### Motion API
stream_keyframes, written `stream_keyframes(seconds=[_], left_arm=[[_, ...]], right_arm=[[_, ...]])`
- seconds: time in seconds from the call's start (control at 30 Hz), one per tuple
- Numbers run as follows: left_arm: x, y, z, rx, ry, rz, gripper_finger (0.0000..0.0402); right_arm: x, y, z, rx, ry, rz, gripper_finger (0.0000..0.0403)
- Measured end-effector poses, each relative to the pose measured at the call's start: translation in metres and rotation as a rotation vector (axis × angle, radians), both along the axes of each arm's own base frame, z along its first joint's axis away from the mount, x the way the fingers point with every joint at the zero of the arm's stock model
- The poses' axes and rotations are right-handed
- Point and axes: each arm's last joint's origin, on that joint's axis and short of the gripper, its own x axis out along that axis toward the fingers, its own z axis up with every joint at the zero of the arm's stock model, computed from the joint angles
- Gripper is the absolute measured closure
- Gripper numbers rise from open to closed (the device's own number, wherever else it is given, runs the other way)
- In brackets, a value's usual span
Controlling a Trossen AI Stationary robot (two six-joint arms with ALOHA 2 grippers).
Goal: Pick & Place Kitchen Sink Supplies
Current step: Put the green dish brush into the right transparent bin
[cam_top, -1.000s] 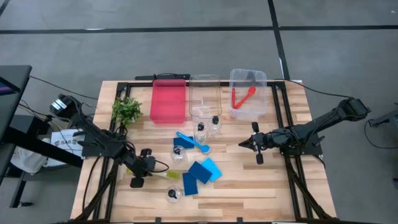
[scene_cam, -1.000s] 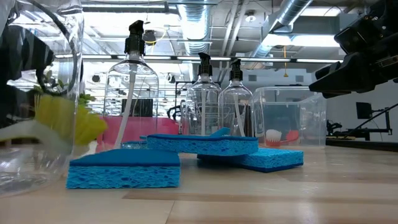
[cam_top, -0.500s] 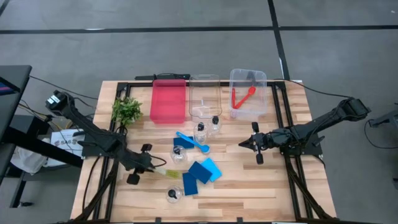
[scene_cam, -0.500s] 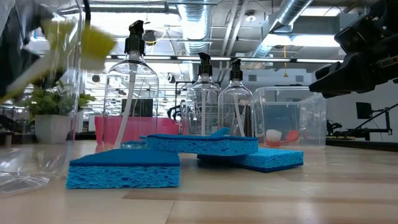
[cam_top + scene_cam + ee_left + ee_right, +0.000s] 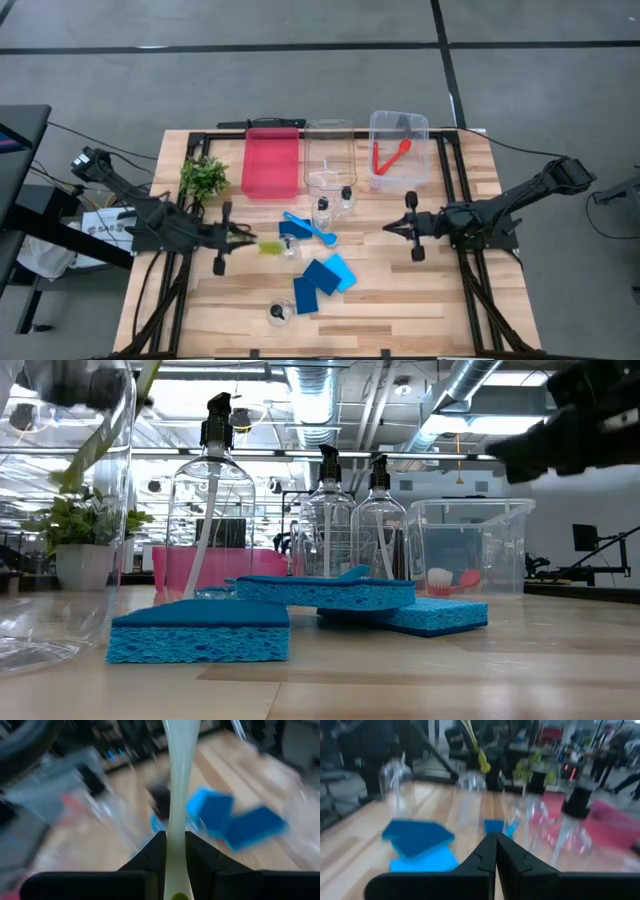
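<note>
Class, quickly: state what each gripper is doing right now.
Left gripper: shut on the yellow-green brush, lifted off the table.
Right gripper: shut, holding nothing.

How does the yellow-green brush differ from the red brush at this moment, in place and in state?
The yellow-green brush is held off the table by the left gripper, shut on its handle; the red brush lies loose inside the clear bin. The first hangs near the bottles, the second at the table's far side. Both are slim and long-handled.

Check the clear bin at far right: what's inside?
Inside the rightmost clear bin lies one red brush, bristle head toward the table centre, and a second red utensil. Low view shows the white bristles; the other utensil is visible beside them.
</note>
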Motion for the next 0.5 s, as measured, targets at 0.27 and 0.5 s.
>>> stream_keyframes(seconds=[0.27, 0.5], left_arm=[[0.008, 0.008, 0.036, 0.031, -0.329, 0.041, 0.0347], [0.021, 0.020, 0.045, -0.001, -0.438, 0.105, 0.0347]], right_arm=[[0.000, -0.001, 0.010, 0.007, -0.101, -0.015, 0.0402], [0.000, -0.002, 0.011, -0.045, -0.110, -0.081, 0.0402]])
